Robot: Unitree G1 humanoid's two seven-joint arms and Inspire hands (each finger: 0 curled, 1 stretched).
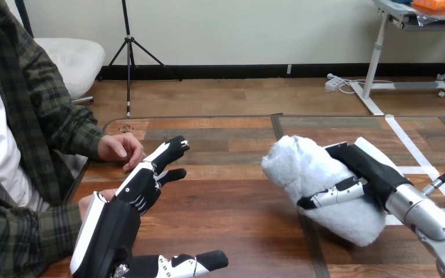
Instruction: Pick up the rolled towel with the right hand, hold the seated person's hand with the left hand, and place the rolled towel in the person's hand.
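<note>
Centre right: white fluffy rolled towel (304, 168). Below: brown plank-grain wooden table (232, 214). The right hand (364, 166) and left hand (142, 185): black, white shells.

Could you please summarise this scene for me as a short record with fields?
right hand: shut on the rolled towel
left hand: open, fingers straight, close beside the person's farther hand, not curled round it
rolled towel: white, apart from the person, at the view's right
stage: towel grasped; holding and handover not yet done
</note>
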